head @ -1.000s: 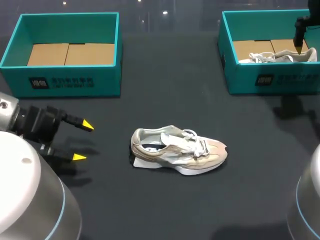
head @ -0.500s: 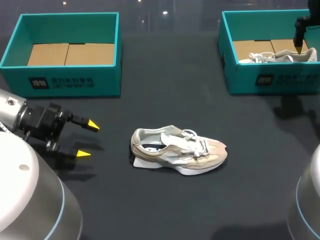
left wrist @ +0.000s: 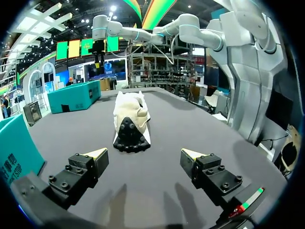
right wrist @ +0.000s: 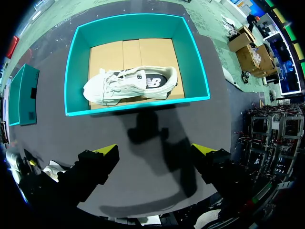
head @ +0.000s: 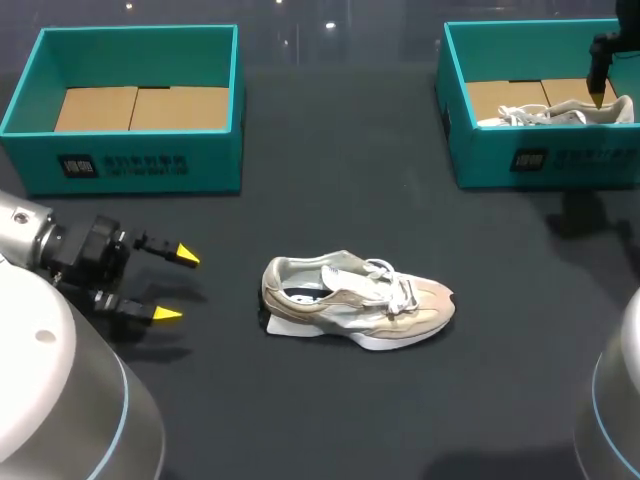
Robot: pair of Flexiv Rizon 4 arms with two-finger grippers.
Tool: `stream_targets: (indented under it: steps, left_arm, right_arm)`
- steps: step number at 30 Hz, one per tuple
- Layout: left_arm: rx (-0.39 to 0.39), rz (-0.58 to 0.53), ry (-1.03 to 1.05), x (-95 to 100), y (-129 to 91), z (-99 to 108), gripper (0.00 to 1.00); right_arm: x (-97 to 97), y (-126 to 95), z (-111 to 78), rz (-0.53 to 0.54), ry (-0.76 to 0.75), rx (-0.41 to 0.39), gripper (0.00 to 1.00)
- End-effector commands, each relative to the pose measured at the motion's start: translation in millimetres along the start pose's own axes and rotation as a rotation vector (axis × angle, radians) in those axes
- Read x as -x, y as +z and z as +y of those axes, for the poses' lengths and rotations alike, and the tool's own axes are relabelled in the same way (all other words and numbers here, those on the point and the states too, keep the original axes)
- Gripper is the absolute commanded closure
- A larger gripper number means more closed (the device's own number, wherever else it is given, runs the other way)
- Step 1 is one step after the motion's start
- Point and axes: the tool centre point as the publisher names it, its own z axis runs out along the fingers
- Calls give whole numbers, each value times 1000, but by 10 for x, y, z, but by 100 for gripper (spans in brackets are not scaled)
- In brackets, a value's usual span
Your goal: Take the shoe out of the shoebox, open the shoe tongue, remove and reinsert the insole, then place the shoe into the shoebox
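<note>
Lying upright at worktop point(head: 340, 180) centre, the beige shoe point(head: 355, 305) has the left tool point(head: 175, 285) at its 9 o'clock, fingers wide. The right tool point(right wrist: 159, 150), wide, hangs over the 2 o'clock shoebox point(head: 480, 150) containing a white shoe point(right wrist: 128, 86).

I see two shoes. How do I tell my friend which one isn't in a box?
Find the black table with a teal left box and right box at its far side. Near the middle, on the bare tabletop, lies a beige shoe with white laces, heel toward the left gripper. The white shoe sits inside the right box; this one is in no box.
</note>
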Motion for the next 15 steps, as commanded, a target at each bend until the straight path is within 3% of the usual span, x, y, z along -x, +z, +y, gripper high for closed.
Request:
stream_targets:
  steps: [1,15]
  left_arm:
    - [-66,-9,-75,109,76,166,0]
    - [-79,-32,-71,205,204,288,0]
  right_arm:
    - [-2,-1,-7,0,1,1,0]
    - [-2,-1,-7,0,1,1,0]
